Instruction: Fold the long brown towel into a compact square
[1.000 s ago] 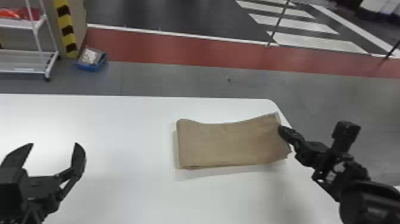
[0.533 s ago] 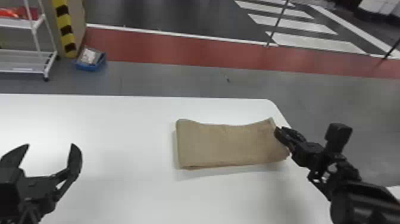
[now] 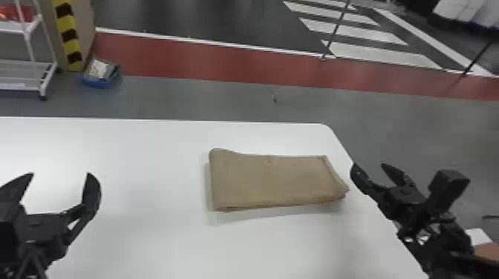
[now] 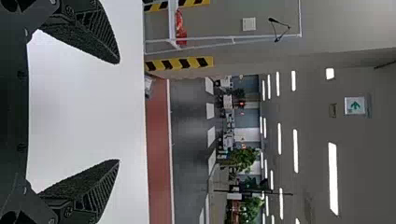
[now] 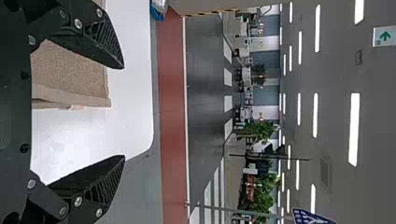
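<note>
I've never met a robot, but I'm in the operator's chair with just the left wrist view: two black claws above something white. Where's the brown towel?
Observer: The towel lies on the white table, near the table's right edge in the head view.
Operator: Oh, nice! Is it square already?
Observer: No, it is a folded rectangle, longer from left to right than from front to back.
Operator: And is the other claw holding it?
Observer: No, the right gripper is open, just past the towel's right end.
</note>
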